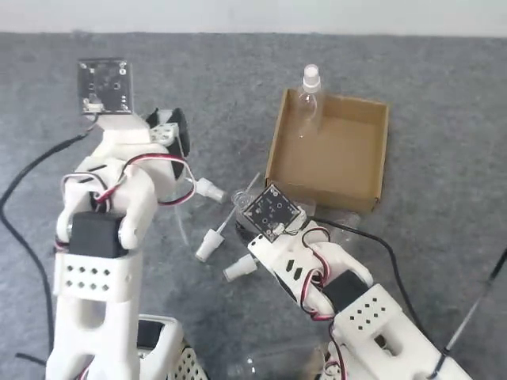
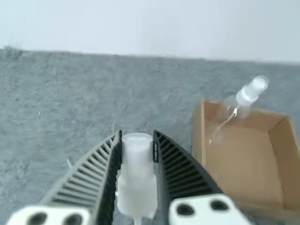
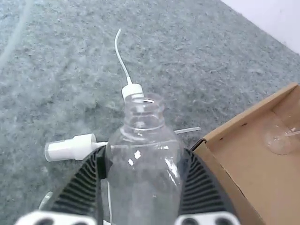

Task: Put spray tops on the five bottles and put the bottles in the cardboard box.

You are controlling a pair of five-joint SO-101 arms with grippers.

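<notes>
My left gripper (image 2: pixel 137 138) is shut on a white spray top (image 2: pixel 136 171), held above the grey carpet left of the cardboard box (image 2: pixel 243 159). In the high view this gripper (image 1: pixel 171 128) sits left of the box (image 1: pixel 329 170). A clear bottle (image 1: pixel 309 99) with a spray top on it leans in the box's far corner. My right gripper (image 3: pixel 144 157) is shut on a clear open-necked bottle (image 3: pixel 143 136) just beside the box's near left corner (image 3: pixel 253 154). Three loose spray tops (image 1: pixel 210 188) (image 1: pixel 207 244) (image 1: pixel 239 267) lie on the carpet between the arms.
One of the loose spray tops (image 3: pixel 70 147) (image 3: pixel 132 90) lies just beyond the held bottle's neck. A black cable (image 1: pixel 24 237) runs along the left and another (image 1: pixel 475 309) at the right. Open carpet lies behind and right of the box.
</notes>
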